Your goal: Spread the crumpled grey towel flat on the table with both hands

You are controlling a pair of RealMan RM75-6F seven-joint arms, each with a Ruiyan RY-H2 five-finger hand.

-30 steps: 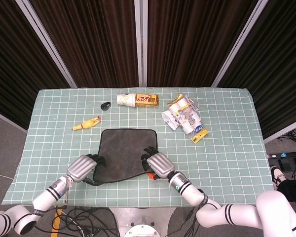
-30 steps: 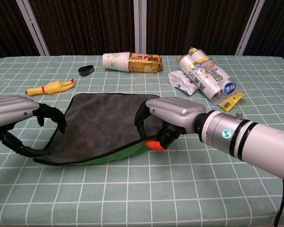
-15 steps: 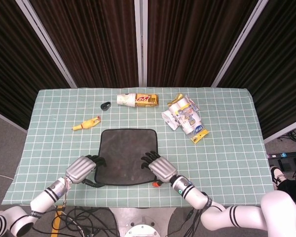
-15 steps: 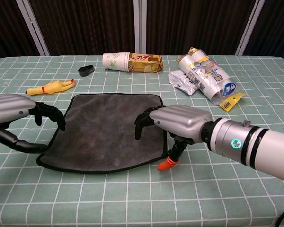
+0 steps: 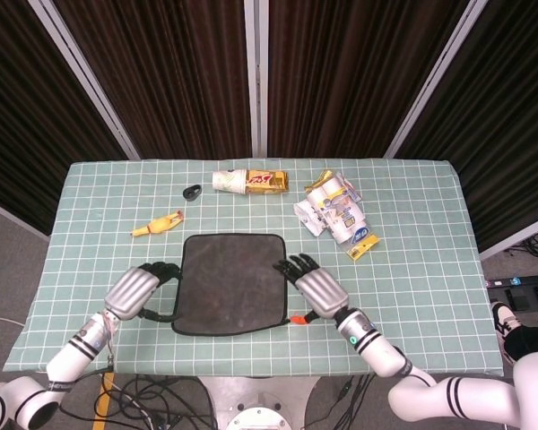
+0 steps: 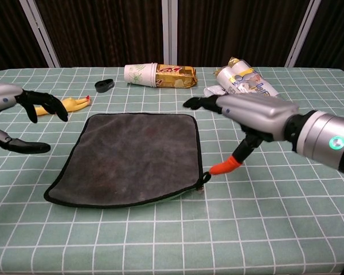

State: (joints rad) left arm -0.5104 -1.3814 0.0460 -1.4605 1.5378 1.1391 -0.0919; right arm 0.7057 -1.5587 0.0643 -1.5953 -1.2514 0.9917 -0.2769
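The grey towel (image 5: 231, 283) lies spread out flat on the checked tablecloth, its dark hem showing all round; in the chest view the towel (image 6: 132, 157) has a small loop at its near right corner. My left hand (image 5: 136, 291) hovers just off the towel's left edge, fingers apart, holding nothing. In the chest view that left hand (image 6: 23, 102) is raised above the table. My right hand (image 5: 316, 285) is beside the towel's right edge, fingers spread and empty. Its orange-tipped thumb (image 6: 223, 168) points down near the towel's corner.
A yellow rubber chicken (image 5: 157, 226) lies behind the left hand. A black ring (image 5: 192, 191), a paper cup with a snack pack (image 5: 249, 181), a heap of packets (image 5: 334, 210) and a yellow packet (image 5: 362, 245) sit along the back and right.
Both hands let go of the towel's near corners and moved outward and up, left hand leftward, right hand rightward. The lifted near edge dropped and the towel now lies flat.
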